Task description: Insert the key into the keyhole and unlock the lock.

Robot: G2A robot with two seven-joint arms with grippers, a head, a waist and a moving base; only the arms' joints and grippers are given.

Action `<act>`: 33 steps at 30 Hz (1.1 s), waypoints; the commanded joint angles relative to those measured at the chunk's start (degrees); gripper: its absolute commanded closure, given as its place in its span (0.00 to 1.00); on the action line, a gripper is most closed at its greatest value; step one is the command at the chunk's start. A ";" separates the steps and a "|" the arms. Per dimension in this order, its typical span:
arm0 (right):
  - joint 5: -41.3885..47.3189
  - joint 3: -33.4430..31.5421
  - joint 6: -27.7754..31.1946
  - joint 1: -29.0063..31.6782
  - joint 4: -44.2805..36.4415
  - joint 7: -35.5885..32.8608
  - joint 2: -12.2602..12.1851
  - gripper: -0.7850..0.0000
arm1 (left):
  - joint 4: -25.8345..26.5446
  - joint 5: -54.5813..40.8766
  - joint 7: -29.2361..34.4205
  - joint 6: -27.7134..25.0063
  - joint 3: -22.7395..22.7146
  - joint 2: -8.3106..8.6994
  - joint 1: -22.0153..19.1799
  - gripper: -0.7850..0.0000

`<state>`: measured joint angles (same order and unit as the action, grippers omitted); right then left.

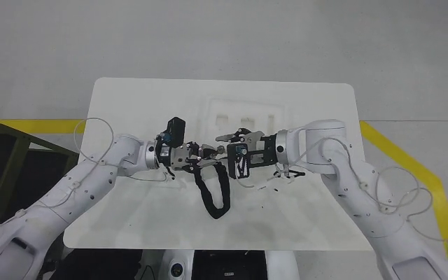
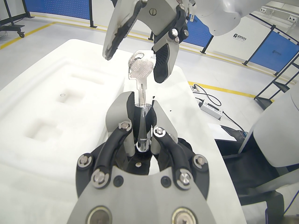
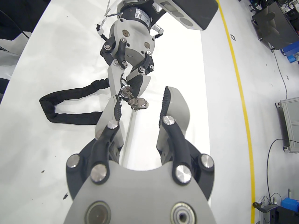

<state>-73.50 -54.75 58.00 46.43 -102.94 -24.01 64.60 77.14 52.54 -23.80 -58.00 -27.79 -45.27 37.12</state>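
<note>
In chrome cylindrical lock (image 2: pixel 143 127), dimpled key (image 2: pixel 141 67)

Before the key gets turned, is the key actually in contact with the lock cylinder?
Touching. The left wrist view shows the key with its blade sunk into the keyhole of the lock cylinder, which the left tool clamps.
</note>
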 commanded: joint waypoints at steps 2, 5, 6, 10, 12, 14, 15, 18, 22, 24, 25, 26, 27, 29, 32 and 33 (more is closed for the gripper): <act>-0.05 0.66 0.00 -0.34 -0.09 0.51 -0.15 0.63 | -0.12 -0.12 -0.51 0.00 0.88 0.28 -0.56 1.00; 0.15 1.16 0.00 -0.72 0.12 0.95 -0.32 0.67 | -0.18 -0.07 -1.15 0.00 1.65 0.51 -1.10 1.00; 0.25 1.25 0.00 -0.81 0.31 1.00 -0.36 0.72 | -0.21 -0.06 -1.41 0.00 1.88 0.58 -1.24 1.00; 1.14 1.41 -0.71 -0.88 1.06 1.21 -0.33 0.82 | -0.21 0.23 -2.26 0.00 2.74 0.77 -1.77 1.00; 1.75 1.63 -1.08 -0.92 1.25 1.28 -0.27 0.87 | -0.24 0.31 -2.74 0.00 3.13 0.83 -1.99 1.00; 2.53 1.93 -1.47 -1.03 1.39 1.18 -0.19 0.89 | -0.36 0.45 -3.21 0.00 3.55 0.90 -2.26 1.00; 2.84 2.07 -1.63 -1.10 1.46 1.07 -0.16 0.91 | -0.40 0.51 -3.46 0.00 3.68 0.92 -2.39 1.00; 4.29 2.49 -2.05 -1.18 1.86 0.55 -0.07 0.96 | -0.50 0.74 -3.97 0.00 4.02 0.97 -2.70 1.00; 7.24 3.51 -2.68 -1.57 2.11 -1.32 0.14 1.00 | -0.72 1.10 -4.76 0.00 4.42 1.06 -3.14 1.00; 8.70 4.01 -3.32 -1.82 2.13 -2.69 0.25 1.00 | -0.79 1.28 -5.05 0.00 4.57 1.09 -3.28 1.00; 9.49 4.23 -3.72 -1.95 2.12 -3.40 0.30 1.00 | -0.81 1.39 -5.20 0.00 4.64 1.10 -3.34 1.00; 10.00 4.38 -4.01 -2.03 2.14 -3.97 0.33 1.00 | -0.84 1.45 -5.30 0.00 4.69 1.11 -3.37 1.00; 10.75 4.59 -4.46 -2.18 2.13 -4.95 0.37 1.00 | -0.88 1.53 -5.44 0.00 4.77 1.12 -3.42 1.00; 12.34 4.87 -5.56 -2.42 1.99 -6.80 0.42 1.00 | -0.96 1.66 -5.69 0.00 4.92 1.14 -3.52 1.00; 14.67 5.32 -7.36 -2.82 1.61 -10.94 0.44 1.00 | -1.19 1.81 -5.97 0.00 5.09 1.20 -3.65 1.00; 15.41 5.46 -7.82 -2.94 1.48 -12.26 0.43 1.00 | -1.19 1.88 -6.04 0.00 5.11 1.21 -3.70 1.00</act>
<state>-58.96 -49.43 50.73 43.62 -101.29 -34.61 65.03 75.98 54.34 -29.76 -58.00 -22.70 -44.07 33.48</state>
